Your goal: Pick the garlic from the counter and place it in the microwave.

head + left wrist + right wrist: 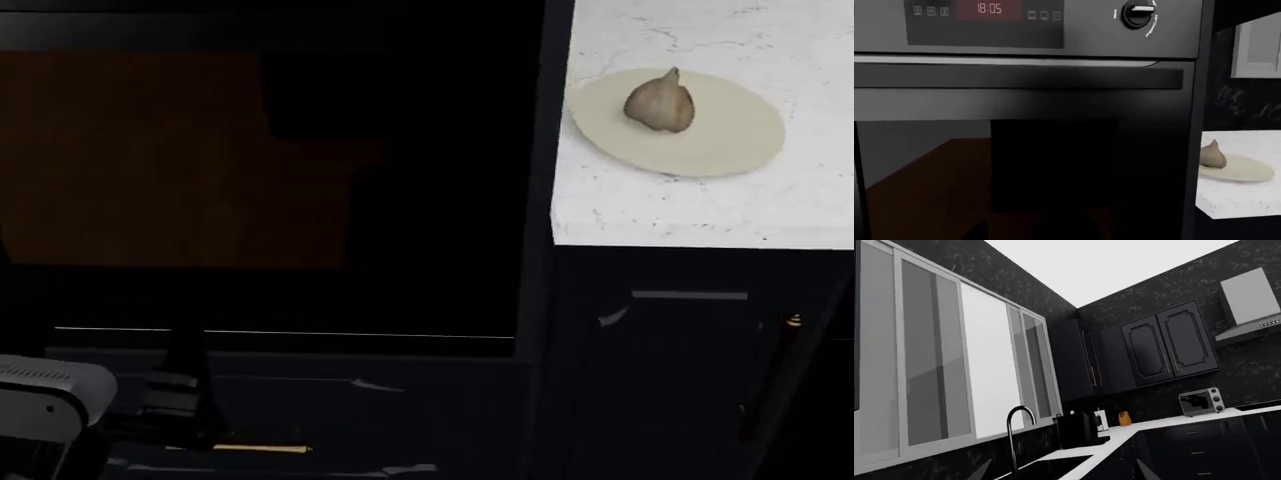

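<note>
At the far left of the head view we see only a pale grey housing (47, 395) low in the corner, presumably part of our left arm; the tips of our right pincer's open fingers show at the bottom edge of its wrist view, but we cannot tell whether the left is wide, narrow or holding anything, and places relative to them can only be rough. Moving right, the dark built-in oven (1021, 120) fills the middle, its clock panel (987, 8) lit and its door shut beneath the long handle (1017, 79). Further right lies the counter (801, 220), bearing the cream plate (727, 140) with the garlic (661, 102) upright on it. For the reach, we judge we should bring a pincer over the plate, descend wide astride the rounded base rather than the tapered tip, and close gently.
</note>
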Controlling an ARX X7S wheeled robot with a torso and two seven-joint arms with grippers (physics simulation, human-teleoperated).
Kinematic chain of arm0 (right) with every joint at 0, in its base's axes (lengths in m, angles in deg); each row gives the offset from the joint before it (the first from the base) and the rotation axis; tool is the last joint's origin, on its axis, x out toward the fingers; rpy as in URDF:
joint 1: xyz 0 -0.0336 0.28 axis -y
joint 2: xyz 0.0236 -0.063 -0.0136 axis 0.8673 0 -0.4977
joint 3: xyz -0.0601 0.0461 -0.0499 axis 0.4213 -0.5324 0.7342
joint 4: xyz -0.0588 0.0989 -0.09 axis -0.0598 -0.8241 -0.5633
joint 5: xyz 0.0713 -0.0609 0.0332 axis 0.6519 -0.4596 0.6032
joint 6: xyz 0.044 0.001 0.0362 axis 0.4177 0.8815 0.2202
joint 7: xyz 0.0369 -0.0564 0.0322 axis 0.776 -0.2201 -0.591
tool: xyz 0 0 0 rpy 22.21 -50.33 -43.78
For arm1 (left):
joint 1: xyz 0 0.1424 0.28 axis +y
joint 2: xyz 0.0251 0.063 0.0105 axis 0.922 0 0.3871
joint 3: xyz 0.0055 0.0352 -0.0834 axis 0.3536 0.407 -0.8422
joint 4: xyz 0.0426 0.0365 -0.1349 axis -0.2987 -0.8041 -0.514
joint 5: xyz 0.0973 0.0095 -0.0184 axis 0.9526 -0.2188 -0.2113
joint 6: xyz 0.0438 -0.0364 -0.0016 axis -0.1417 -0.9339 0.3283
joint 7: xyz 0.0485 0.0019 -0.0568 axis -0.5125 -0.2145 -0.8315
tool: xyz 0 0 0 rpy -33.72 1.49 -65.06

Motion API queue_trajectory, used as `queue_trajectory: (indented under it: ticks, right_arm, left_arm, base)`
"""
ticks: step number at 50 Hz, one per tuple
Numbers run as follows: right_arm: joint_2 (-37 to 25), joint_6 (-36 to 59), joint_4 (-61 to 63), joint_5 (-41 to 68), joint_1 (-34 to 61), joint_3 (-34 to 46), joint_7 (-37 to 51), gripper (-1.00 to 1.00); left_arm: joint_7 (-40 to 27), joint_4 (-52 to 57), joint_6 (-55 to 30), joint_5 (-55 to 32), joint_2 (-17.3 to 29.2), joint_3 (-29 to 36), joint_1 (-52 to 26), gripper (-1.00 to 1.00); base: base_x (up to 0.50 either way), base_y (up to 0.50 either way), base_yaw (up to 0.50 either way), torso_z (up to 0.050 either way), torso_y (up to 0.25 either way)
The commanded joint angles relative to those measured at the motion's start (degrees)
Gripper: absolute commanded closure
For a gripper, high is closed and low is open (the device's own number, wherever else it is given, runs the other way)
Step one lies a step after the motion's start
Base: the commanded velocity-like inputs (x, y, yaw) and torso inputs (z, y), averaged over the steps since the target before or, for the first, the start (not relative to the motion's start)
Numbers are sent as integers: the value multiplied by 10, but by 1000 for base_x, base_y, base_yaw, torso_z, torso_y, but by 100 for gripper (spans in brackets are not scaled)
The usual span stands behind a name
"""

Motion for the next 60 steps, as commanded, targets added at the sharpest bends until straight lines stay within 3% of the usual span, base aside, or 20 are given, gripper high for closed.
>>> queue_trajectory:
  ticks: [1, 26, 60]
  right_arm:
    - [-10, -18, 1, 11, -13, -2, 12, -100]
    - [-49, -16, 1, -4, -12, 34, 43, -100]
    - [-51, -16, 0, -14, -8, 50, 39, -100]
  left_arm:
    - [-2, 7, -3, -8, 2, 1, -2, -100]
    - [-2, -5, 6, -27, -2, 4, -2, -100]
    - [-18, 7, 14, -43, -2, 6, 6, -100]
  base:
    - [0, -500, 0, 0, 0]
    - [0, -500, 0, 0, 0]
    - [0, -500, 0, 0, 0]
